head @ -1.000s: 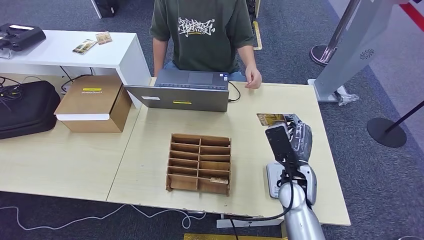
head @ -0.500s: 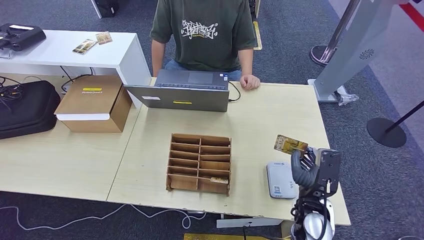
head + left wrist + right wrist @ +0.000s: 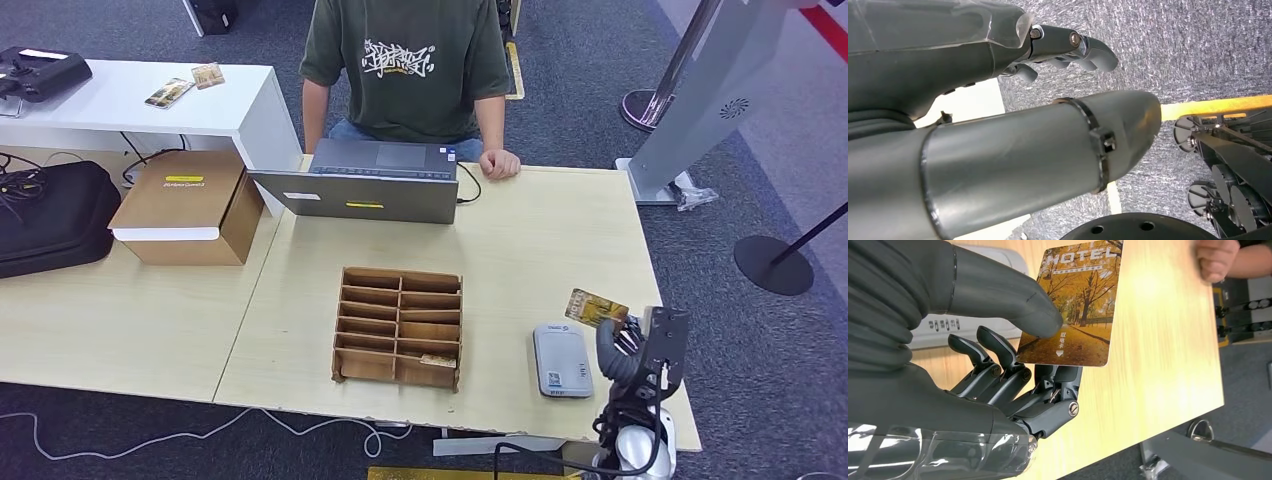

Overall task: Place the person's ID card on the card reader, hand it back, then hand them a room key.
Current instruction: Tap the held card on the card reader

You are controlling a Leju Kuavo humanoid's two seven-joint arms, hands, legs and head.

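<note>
Wooden desk [image 3: 560,230] scene: robot's right hand [image 3: 625,345] pinches the card [image 3: 596,307] just beside the card reader [image 3: 561,361]; next it probably needs lowering flat on it. Left hand [image 3: 1068,47] looks curled, holding nothing.

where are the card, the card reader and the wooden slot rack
card [image 3: 1073,305]: right wrist view, middle of its printed face
card reader [image 3: 561,360]: head view, centre of its top
wooden slot rack [image 3: 399,326]: head view, its central divider
</note>
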